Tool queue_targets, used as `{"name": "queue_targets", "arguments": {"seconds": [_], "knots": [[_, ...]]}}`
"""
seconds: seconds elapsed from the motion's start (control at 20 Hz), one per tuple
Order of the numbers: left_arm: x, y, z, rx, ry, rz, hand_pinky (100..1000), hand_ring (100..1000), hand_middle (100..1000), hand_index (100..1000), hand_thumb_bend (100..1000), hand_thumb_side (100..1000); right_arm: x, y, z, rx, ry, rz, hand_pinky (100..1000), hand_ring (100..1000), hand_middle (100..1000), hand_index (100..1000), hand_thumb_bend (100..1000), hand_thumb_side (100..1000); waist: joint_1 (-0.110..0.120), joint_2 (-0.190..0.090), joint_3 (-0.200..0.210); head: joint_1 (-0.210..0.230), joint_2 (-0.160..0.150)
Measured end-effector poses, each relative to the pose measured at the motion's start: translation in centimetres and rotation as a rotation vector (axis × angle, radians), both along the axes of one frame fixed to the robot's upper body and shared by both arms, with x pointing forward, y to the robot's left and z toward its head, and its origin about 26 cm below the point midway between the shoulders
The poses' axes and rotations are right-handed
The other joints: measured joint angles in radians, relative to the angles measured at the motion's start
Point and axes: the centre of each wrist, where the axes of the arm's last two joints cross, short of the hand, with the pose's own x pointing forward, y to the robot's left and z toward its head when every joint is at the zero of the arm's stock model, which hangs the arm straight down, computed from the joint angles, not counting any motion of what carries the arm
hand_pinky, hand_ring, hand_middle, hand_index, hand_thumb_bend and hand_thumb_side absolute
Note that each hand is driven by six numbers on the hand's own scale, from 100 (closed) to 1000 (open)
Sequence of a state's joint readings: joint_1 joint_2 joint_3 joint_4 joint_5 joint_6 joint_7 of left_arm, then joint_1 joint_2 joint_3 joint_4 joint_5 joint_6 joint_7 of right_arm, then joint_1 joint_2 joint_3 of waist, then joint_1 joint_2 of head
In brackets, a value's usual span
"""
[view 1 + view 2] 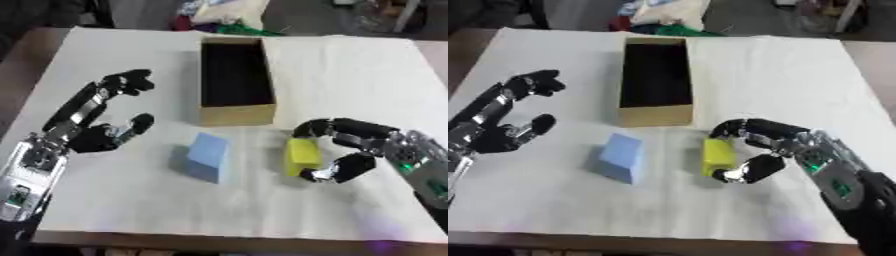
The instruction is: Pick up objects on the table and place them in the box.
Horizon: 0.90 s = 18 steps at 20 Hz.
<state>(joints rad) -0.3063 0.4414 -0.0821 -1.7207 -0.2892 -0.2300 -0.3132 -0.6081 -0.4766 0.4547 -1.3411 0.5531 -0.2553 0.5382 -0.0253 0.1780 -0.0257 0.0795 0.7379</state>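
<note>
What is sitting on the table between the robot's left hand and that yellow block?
A light blue block lies between the left robot hand and the yellow block, seen in both eye views.

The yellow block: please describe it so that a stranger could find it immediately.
Find the open cardboard box in the middle of the white table. Just in front of its right corner stands the yellow block, inside the right hand's curled fingers. Its neighbour, the blue block, is larger.

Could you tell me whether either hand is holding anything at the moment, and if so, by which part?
The right hand curls round the yellow block, fingers above and thumb below its right side; actual contact cannot be told. The left hand is open and holds nothing.
</note>
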Motion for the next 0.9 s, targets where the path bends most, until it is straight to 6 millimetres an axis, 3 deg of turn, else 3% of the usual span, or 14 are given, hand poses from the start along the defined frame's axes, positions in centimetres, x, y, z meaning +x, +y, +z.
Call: {"name": "queue_targets", "arguments": {"seconds": [0.1,0.45,0.7,0.9], "knots": [[0.0,0.0,0.0,-0.001,0.0,0.0,831,835,762,955,461,785,0.0,0.0,-0.1,0.006,-0.006,-0.004,856,880,921,834,255,566,0.0,0.0,0.0,0.0,0.0],[0.0,0.0,0.0,-0.002,0.001,-0.001,831,835,762,955,455,786,0.1,-0.1,0.0,0.031,-0.051,-0.032,831,845,881,634,125,509,0.002,0.0,-0.001,0.001,0.0],[0.0,0.0,0.0,-0.002,0.001,-0.001,831,835,762,955,454,786,0.0,-0.2,1.0,0.083,-0.125,-0.051,830,841,873,590,100,497,0.002,0.0,-0.002,0.003,0.0],[0.0,0.0,0.0,-0.002,0.003,-0.001,832,836,762,955,452,788,0.1,0.0,3.7,0.112,-0.206,-0.048,835,845,875,589,100,499,0.003,0.0,-0.004,0.006,0.0]]}}
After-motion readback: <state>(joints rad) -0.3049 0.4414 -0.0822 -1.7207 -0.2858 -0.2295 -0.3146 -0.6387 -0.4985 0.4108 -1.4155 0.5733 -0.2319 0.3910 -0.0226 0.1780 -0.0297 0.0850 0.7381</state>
